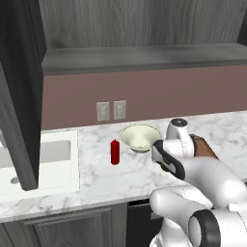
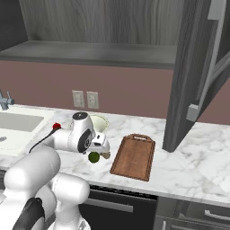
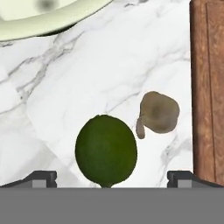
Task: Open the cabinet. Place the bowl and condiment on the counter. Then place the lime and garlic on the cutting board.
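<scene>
The cabinet (image 2: 188, 76) stands with its doors swung open. On the counter (image 1: 96, 178) sit the cream bowl (image 1: 140, 137) and, to its left, the red condiment (image 1: 115, 152) bottle. In the hand view, the dark green lime (image 3: 106, 151) lies on the marble directly below my gripper (image 3: 112, 178), which is open with one fingertip on each side of it. The brownish garlic (image 3: 158, 113) lies just beyond the lime, beside the cutting board (image 3: 208, 87). From the right base view, the gripper (image 2: 99, 151) hangs over the lime (image 2: 94, 157) and garlic (image 2: 106, 155), left of the cutting board (image 2: 134, 156).
A white sink (image 1: 34, 164) is set into the counter at the left, with its faucet (image 2: 4, 101) behind. The open cabinet door (image 1: 21, 96) hangs out over the sink side. Two wall outlets (image 1: 111, 111) sit on the backsplash. Dark lower cabinets (image 2: 134, 206) run under the counter.
</scene>
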Controlling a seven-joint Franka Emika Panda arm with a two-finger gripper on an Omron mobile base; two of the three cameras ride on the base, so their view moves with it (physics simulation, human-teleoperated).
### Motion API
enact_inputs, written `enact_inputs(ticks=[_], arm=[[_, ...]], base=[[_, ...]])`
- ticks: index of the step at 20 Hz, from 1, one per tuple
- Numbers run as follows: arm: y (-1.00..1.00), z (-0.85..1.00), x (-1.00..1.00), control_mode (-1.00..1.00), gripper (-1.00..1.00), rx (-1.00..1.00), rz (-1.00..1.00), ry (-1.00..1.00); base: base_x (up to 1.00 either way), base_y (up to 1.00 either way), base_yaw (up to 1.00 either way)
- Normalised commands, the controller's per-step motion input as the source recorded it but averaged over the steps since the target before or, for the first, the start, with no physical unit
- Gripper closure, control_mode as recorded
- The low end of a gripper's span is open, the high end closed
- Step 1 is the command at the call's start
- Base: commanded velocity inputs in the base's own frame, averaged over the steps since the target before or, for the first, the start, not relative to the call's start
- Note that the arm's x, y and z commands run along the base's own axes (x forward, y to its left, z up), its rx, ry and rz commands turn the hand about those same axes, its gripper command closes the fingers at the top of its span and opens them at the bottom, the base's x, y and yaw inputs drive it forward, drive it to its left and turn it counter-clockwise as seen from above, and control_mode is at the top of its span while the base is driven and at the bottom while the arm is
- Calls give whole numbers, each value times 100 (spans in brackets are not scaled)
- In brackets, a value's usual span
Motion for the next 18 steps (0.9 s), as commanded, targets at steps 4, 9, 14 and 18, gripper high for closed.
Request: enact_inputs(ticks=[4,9,14,18], arm=[[0,-31,0,-100,-100,0,0,0],[7,-34,0,-100,-100,0,0,0],[5,-29,0,-100,-100,-1,0,0],[6,-29,0,-100,-100,-2,0,0]], base=[[0,0,0],[0,0,0],[0,0,0],[0,0,0]])
